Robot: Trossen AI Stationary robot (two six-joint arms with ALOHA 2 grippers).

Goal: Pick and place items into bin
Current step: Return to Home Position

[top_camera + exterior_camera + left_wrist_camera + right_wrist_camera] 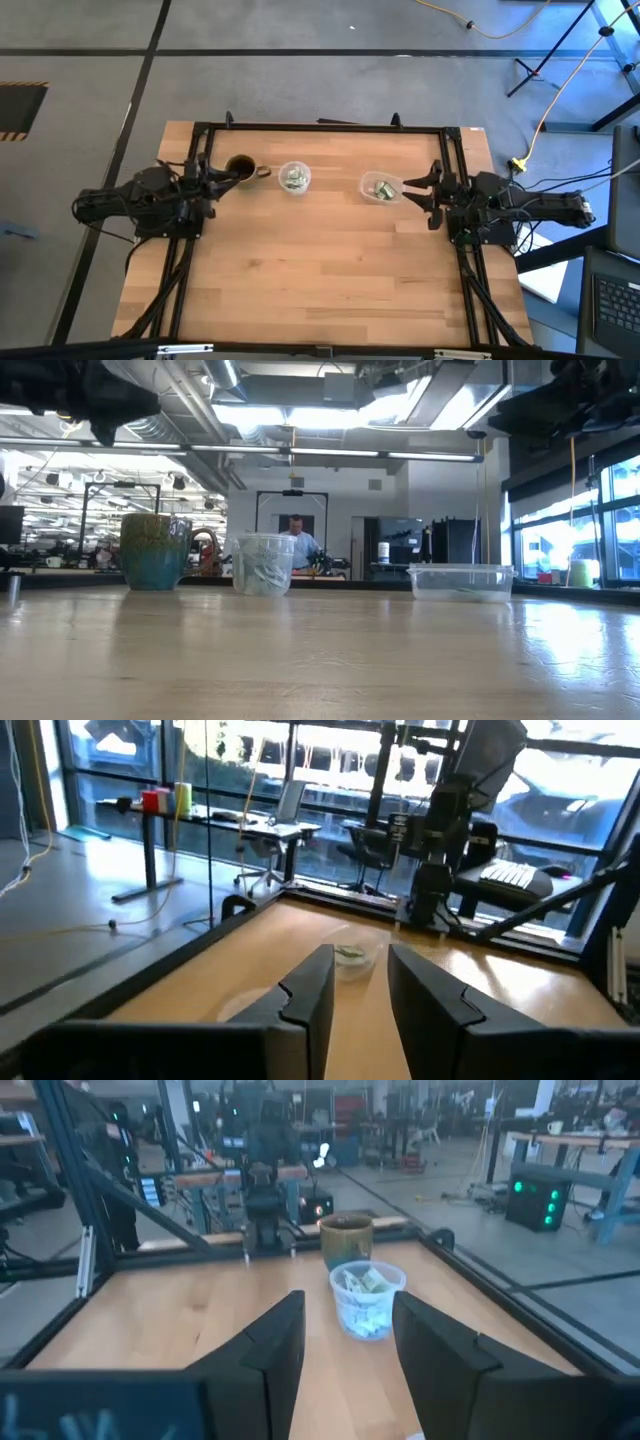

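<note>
Green-and-white packets fill a clear cup (294, 178) (367, 1295) that stands upright at the table's far middle. More packets lie in a shallow clear bin (381, 187) (460, 580) to its right. My left gripper (222, 180) (360, 990) hovers level at the table's left side, beside a glazed mug (240, 168). It is open, with nothing between its fingers. At the right side, just beside the bin, my right gripper (420, 188) (345, 1340) hovers level. It is open and faces the cup, and it holds nothing.
The green-brown mug (155, 550) stands left of the cup. A black frame (320, 127) runs along the table's far and side edges. The near half of the wooden table (320, 280) is bare. A person (296, 540) stands in the room beyond.
</note>
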